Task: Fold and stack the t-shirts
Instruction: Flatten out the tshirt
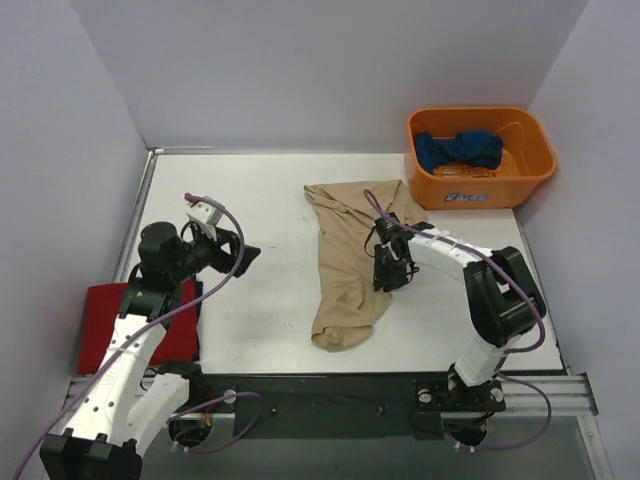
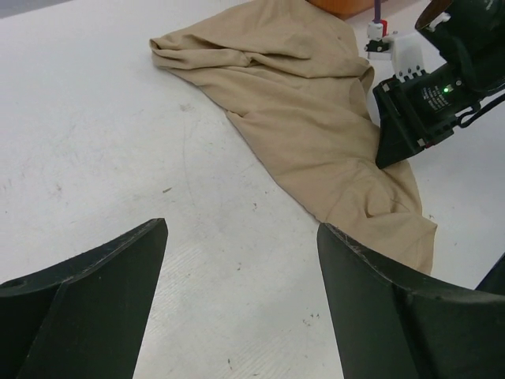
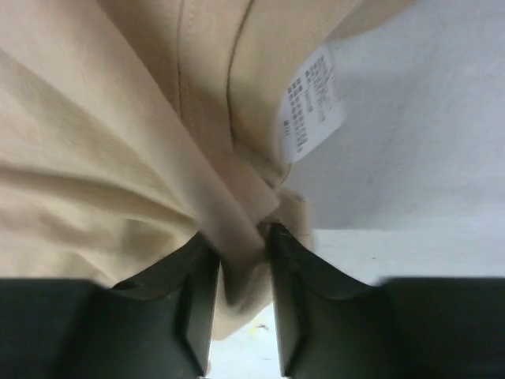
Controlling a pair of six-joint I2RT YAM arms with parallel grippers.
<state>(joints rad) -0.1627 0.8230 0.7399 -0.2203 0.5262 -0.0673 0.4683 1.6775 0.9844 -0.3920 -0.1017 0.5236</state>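
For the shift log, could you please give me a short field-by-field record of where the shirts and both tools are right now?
tan t-shirt: unfolded, bunched lengthwise on the table
right tool: shut on the tan t-shirt's edge
left tool: open, empty, above bare table
red t-shirt: flat at the near-left edge, under the left arm
blue t-shirts: one crumpled inside the orange bin, one under the red t-shirt

Seven things of three kinds are showing.
T-shirts are numbering four: one tan t-shirt (image 1: 345, 270), one red t-shirt (image 1: 105, 322), two dark blue t-shirts (image 1: 458, 148); grippers are numbering two, left gripper (image 1: 245, 256) and right gripper (image 1: 386, 280); one orange bin (image 1: 530, 172) is showing.
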